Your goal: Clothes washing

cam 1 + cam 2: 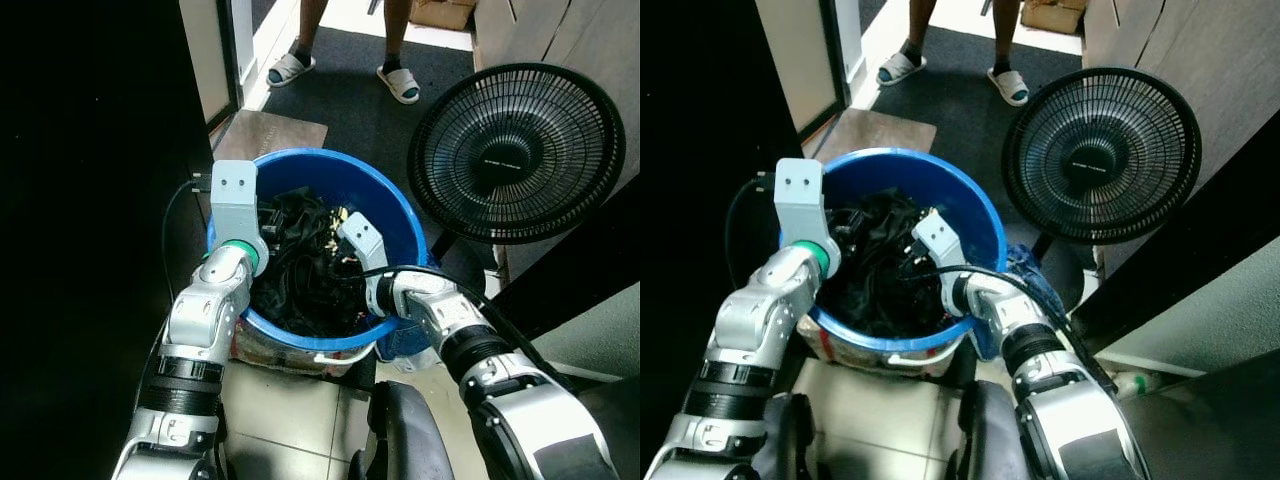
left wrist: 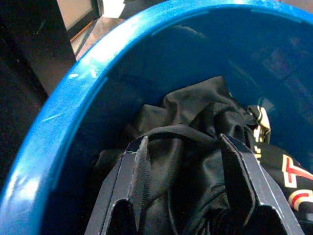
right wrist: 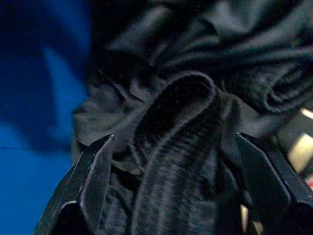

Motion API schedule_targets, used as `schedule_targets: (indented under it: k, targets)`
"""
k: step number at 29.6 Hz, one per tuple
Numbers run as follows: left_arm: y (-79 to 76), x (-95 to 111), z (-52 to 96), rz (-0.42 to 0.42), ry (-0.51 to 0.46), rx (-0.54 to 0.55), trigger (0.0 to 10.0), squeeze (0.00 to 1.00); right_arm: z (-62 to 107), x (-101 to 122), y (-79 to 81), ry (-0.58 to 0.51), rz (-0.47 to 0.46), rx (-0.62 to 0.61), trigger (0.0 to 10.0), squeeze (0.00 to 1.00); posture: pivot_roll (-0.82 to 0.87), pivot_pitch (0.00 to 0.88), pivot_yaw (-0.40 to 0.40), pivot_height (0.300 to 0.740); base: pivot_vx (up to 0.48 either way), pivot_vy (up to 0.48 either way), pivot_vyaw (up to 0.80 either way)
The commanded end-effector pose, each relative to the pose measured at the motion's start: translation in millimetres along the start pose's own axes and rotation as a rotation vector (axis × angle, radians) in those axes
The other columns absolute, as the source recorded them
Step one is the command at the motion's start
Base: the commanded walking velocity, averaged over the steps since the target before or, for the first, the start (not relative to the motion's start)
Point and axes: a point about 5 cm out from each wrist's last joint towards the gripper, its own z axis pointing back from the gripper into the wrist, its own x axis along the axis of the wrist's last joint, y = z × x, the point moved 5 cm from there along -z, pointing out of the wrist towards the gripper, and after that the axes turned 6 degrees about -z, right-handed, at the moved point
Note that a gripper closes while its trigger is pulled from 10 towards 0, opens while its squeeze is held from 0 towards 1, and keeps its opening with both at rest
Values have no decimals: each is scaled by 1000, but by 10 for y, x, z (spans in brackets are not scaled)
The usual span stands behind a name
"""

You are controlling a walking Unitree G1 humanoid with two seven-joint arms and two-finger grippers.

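A round blue tub (image 1: 300, 160) stands on the floor in front of me, holding a heap of black clothes (image 1: 305, 270), one with white and red print (image 2: 293, 181). Both arms reach into it. My left gripper (image 2: 183, 166) is at the tub's left side, open, its fingers (image 2: 132, 166) spread over a black garment with a strap across them. My right gripper (image 3: 178, 166) is down at the right side, open wide, with a ribbed black fold (image 3: 181, 127) lying between its fingers (image 3: 93, 171). In the eye views both sets of fingertips are lost among the dark cloth.
A black floor fan (image 1: 515, 150) stands close to the tub's right. A person's feet in white sandals (image 1: 290, 68) are on the dark rug beyond. A brown mat (image 1: 270, 130) lies behind the tub. A dark wall runs along the left, and pale tiles (image 1: 290, 410) lie below.
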Motion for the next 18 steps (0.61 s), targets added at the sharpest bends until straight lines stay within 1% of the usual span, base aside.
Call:
schedule_targets:
  k: [1, 2, 3, 4, 5, 6, 8, 10, 11, 12, 13, 15, 16, 17, 18]
  targets:
    - [-9, -57, 21, -3, 18, 0, 10000, 0, -42, -457, 130, 82, -130, 43, 10000, 0, 109, 352, 9, 565, 0, 0, 0]
    - [-15, -55, 18, -3, 18, -2, 10000, 0, -40, -455, 153, 76, -129, 64, 10000, 0, 107, 352, 10, 565, 0, 0, 0]
    - [-20, -52, 16, -2, 17, -4, 10000, 0, -38, -468, 169, 78, -142, 77, 9490, 0, 109, 353, 11, 565, 0, 0, 0]
    - [-20, -52, 16, -2, 17, -4, 10000, 0, -38, -468, 169, 78, -142, 77, 9490, 0, 109, 353, 11, 565, 0, 0, 0]
    - [-23, -46, 14, -2, 17, -6, 10000, 0, -43, -500, 166, 82, -171, 66, 10000, 0, 110, 354, 13, 565, 0, 0, 0]
    - [-23, -41, 13, -2, 16, -7, 10000, 0, -54, -561, 147, 103, -212, 30, 10000, 0, 111, 355, 15, 565, 0, 0, 0]
    - [-23, -41, 13, -2, 16, -7, 10000, 0, -54, -561, 147, 103, -212, 30, 10000, 0, 111, 355, 15, 565, 0, 0, 0]
    - [-20, -36, 14, -3, 16, -8, 10000, 0, -68, -664, 115, 138, -274, -35, 10000, 0, 114, 357, 18, 565, 0, 0, 0]
    - [-20, -36, 14, -3, 16, -8, 10000, 0, -68, -664, 115, 138, -274, -35, 10000, 0, 114, 357, 18, 565, 0, 0, 0]
    - [-17, -35, 15, -4, 17, -8, 10000, 0, -63, -730, 91, 169, -290, -73, 10000, 0, 115, 358, 20, 565, 0, 0, 0]
    - [-17, -35, 15, -4, 17, -8, 10000, 0, -63, -730, 91, 169, -290, -73, 10000, 0, 115, 358, 20, 565, 0, 0, 0]
    - [-15, -34, 14, -5, 17, -8, 10000, 0, -35, -829, 53, 221, -287, -119, 10000, 0, 115, 357, 19, 565, 0, 0, 0]
    - [-15, -34, 14, -5, 17, -8, 10000, 0, -35, -829, 53, 221, -287, -119, 10000, 0, 115, 357, 19, 565, 0, 0, 0]
    - [-14, -35, 13, -5, 17, -9, 10000, 0, -2, -882, 17, 254, -259, -146, 10000, 0, 111, 356, 19, 565, 0, 0, 0]
    - [-14, -35, 13, -5, 17, -9, 10000, 0, -2, -882, 17, 254, -259, -146, 10000, 0, 111, 356, 19, 565, 0, 0, 0]
